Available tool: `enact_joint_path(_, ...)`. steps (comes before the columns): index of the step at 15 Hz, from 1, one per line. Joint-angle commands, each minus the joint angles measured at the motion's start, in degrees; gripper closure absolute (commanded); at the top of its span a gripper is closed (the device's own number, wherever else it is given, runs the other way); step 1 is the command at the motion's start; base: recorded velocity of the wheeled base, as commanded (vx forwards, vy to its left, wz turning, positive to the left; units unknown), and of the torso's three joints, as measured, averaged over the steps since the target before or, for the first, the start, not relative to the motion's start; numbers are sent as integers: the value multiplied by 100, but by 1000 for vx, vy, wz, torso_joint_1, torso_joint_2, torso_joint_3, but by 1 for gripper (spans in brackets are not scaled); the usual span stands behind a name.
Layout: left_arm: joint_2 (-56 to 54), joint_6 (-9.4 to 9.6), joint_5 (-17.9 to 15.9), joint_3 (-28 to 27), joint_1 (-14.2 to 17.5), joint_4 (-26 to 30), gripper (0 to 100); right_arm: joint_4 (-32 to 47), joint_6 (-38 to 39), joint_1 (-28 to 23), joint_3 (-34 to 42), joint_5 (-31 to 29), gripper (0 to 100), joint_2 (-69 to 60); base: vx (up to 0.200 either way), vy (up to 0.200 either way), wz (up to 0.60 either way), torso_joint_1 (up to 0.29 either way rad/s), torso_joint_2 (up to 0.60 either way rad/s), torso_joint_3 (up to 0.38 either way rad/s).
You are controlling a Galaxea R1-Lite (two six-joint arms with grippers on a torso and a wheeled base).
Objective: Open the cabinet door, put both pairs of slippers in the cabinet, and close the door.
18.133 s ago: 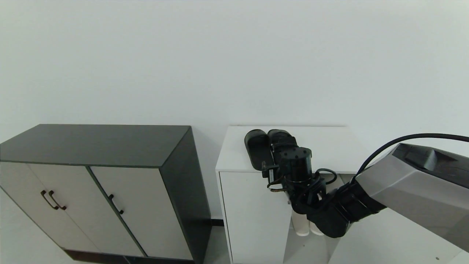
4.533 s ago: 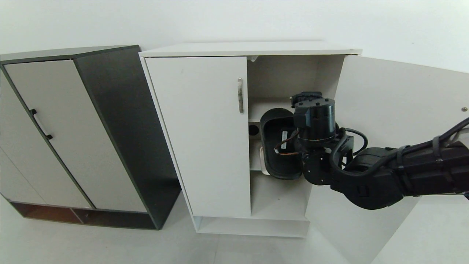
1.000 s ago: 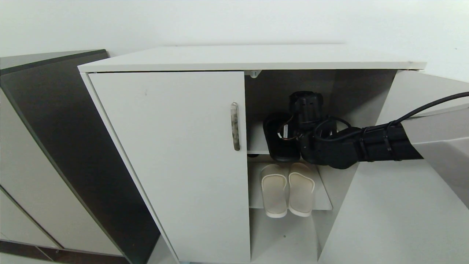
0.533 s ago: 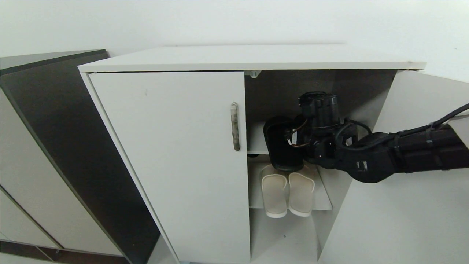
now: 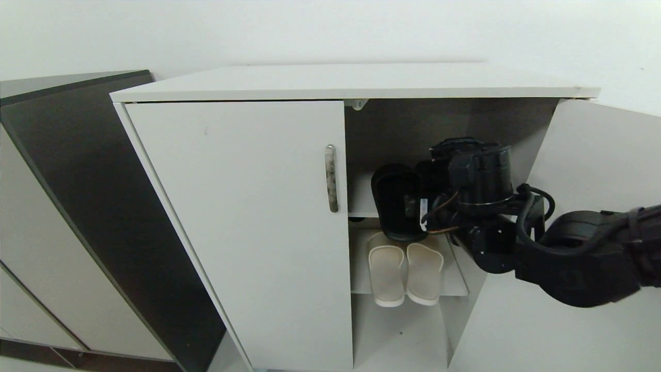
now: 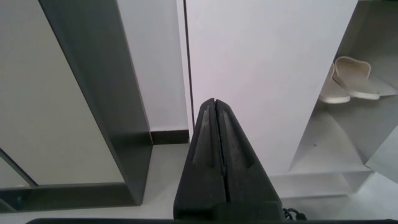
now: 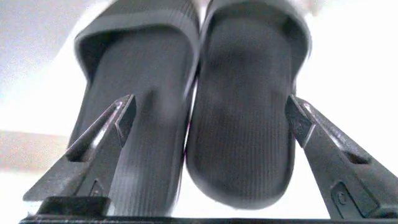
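The white cabinet stands with its right door swung open and its left door closed. A pair of black slippers lies on the upper shelf. A pair of white slippers lies on the shelf below. My right gripper is open just in front of the black pair, one finger on each side, holding nothing. Its wrist hangs at the cabinet opening. My left gripper is shut and empty, low in front of the closed left door.
A dark cabinet with pale doors stands to the left of the white cabinet, with a gap between them. The closed left door carries a metal handle. The open right door stands behind my right arm. Bare floor lies before both cabinets.
My right arm has drawn back out of the upper shelf, toward the right and lower. The black slippers stay on the shelf. The white pair has not moved.
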Motion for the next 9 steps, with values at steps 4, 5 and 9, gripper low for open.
enact_joint_path(4,-1,0,0,0,2,-1,100,-700,-25,802,1081,30,100,-659,0,0,0,0,0,0)
enact_joint_path(5,-1,-9,0,0,11,-1,100,-718,-16,881,1124,12,100,-554,0,0,0,0,0,0)
enact_joint_path(9,-1,0,0,0,2,-1,100,-735,2,934,1098,-32,100,-352,0,0,0,0,0,0)
